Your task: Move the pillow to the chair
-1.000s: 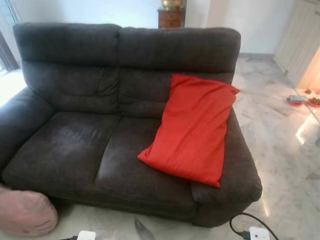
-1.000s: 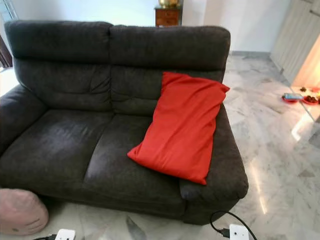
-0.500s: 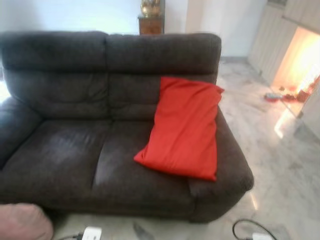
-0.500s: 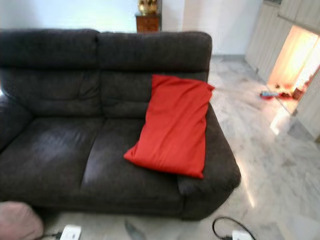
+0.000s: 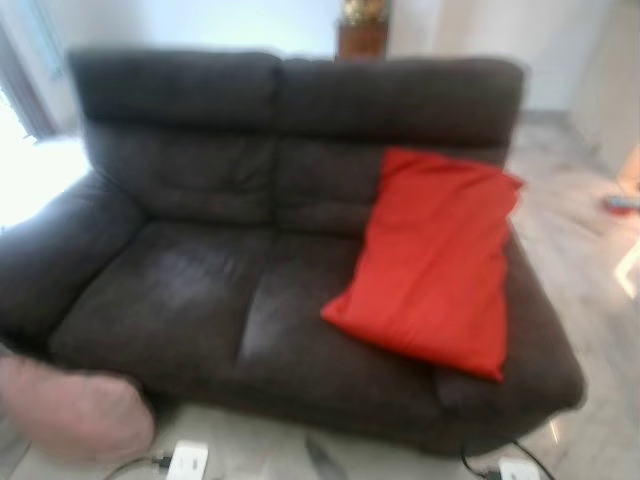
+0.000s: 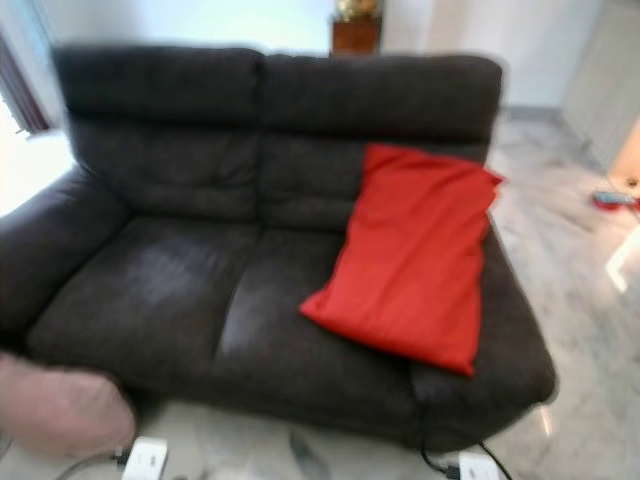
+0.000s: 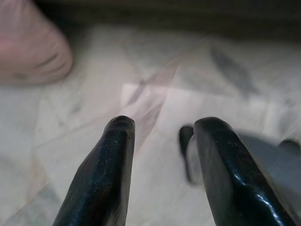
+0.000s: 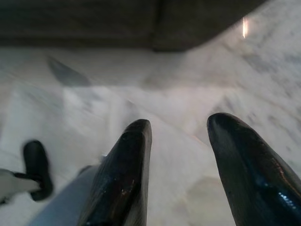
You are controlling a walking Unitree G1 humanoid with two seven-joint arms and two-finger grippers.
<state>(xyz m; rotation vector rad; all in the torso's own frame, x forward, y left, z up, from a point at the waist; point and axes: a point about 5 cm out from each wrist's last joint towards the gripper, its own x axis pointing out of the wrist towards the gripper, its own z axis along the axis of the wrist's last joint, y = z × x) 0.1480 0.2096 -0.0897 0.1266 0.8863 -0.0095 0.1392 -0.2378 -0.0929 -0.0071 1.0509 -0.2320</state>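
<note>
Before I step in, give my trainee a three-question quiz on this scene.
1. True or false: the pillow lies flat on the floor.
2. Which end of the sofa holds the pillow? A) robot's left B) robot's right C) middle
3. Fill in: both grippers, left gripper and right gripper, hang over the ____ floor.

Key: 1 false, it leans on the sofa; 2 B; 3 marble.

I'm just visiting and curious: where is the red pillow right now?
The red pillow leans on the dark sofa's right end, against backrest and armrest.
</note>
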